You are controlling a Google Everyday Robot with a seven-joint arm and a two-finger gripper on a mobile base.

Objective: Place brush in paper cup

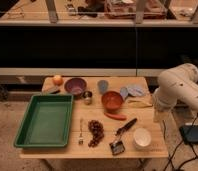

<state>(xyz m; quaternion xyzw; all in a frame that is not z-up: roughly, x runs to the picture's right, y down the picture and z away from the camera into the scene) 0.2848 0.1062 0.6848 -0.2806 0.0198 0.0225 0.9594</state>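
The brush [123, 134] lies flat on the wooden table [142, 82] near the front right, its black handle pointing back-right and its dark head toward the front edge. Just to its right stands the white paper cup [141, 137], upright and with nothing in it. My white arm bulks at the table's right side. The gripper [158, 114] hangs at the arm's lower end beside the right table edge, behind and to the right of the cup. It is open and holds nothing.
A green tray [22, 140] fills the table's left. Behind are an orange fruit [57, 79], a purple bowl [75, 86], a blue-grey cup [103, 86], a metal cup [87, 96] and a red-brown bowl [112, 100]. A fork [81, 135] and a dark cluster [96, 131] lie left of the brush.
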